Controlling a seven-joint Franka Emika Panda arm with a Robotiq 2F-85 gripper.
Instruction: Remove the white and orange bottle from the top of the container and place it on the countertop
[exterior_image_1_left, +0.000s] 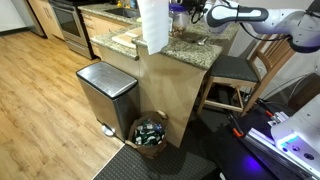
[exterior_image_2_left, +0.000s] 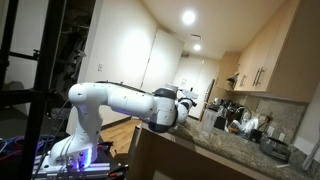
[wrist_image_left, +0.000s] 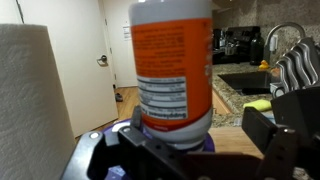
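In the wrist view the white and orange bottle (wrist_image_left: 172, 70) stands upside down between the spread, released fingers (wrist_image_left: 262, 125) (paper towel roll (wrist_image_left: 35, 95) beside). It looks light, rigid and slick; its lower labelled body seems the safest hold.

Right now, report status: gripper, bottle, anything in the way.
Gripper around the white and orange bottle, fully open. Bottle upside down; container beneath partly hidden. Paper towel roll close beside it; countertop crowded nearby.
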